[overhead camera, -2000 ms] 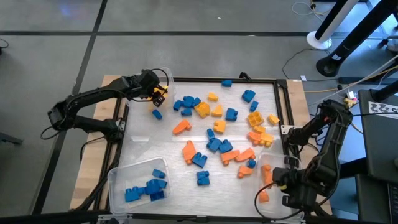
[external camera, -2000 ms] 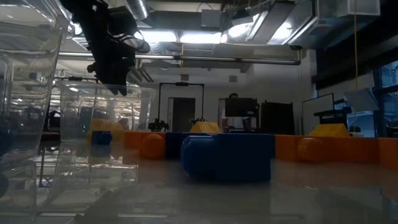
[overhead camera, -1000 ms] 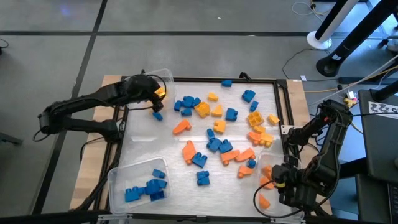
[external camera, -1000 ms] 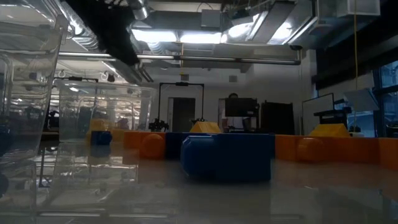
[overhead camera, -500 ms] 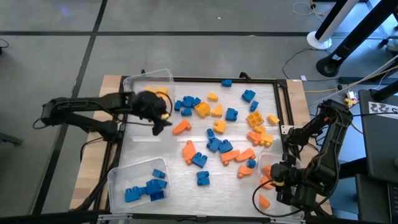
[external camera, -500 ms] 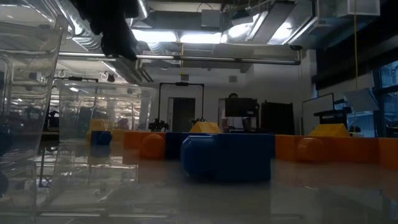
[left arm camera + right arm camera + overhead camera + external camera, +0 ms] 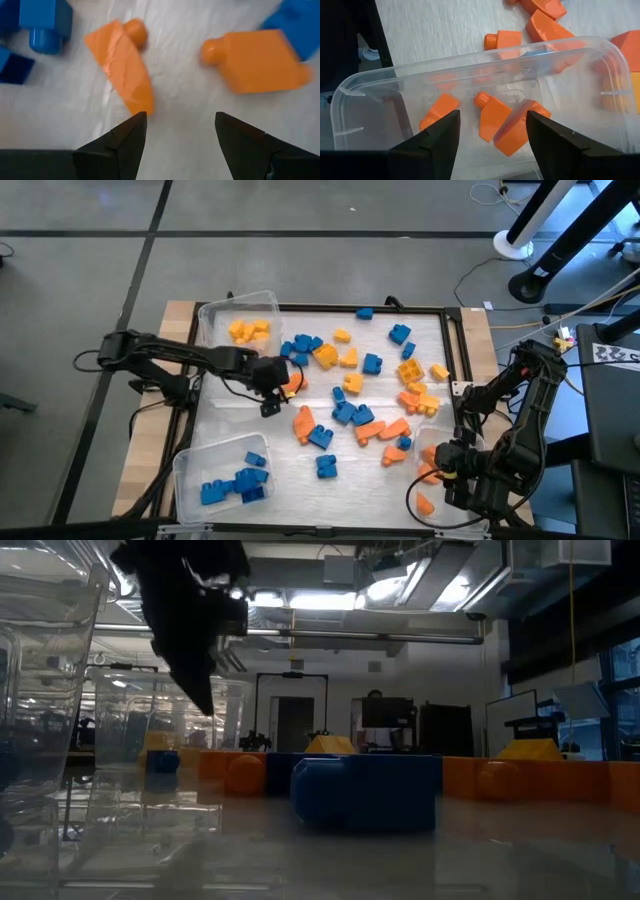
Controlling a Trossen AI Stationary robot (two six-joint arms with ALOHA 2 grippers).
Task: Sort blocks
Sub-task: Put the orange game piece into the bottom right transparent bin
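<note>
— Swinging off the far-left corner, that's what my left gripper (image 7: 272, 380) has just done from above. A second back it was over the clear bin with the yellow blocks (image 7: 248, 330); now it's out over the white mat (image 7: 420, 330), at the left edge of the loose blocks (image 7: 355, 415), just beside an orange block (image 7: 292, 383).

— Carrying anything?

— Nothing I can see. The right gripper (image 7: 440, 470) has opened; it sits over the bin (image 7: 425, 510) at the near-right corner, where orange pieces lie. Blue ones are in the near-left bin (image 7: 215, 470).

— And level with the table?

— One dark arm (image 7: 190, 620) has come down at the left, in front of a clear bin wall (image 7: 170, 725). A big blue block (image 7: 365, 790) fills the foreground, orange and yellow ones behind it.

— Left wrist?

— Jaws wide and empty, an orange slope block (image 7: 122, 70) ahead of one finger (image 7: 120, 145), a second orange block (image 7: 255, 60) farther off ahead of the other.

— Right wrist?

— Jaws spread wide, nothing held, hovering above three orange pieces (image 7: 495, 120) inside the bin.

— So what does it mean?

— I judge the yellow drop finished and the left arm lining up an orange pick. Plenty remains loose, so we're roughly midway.
</note>
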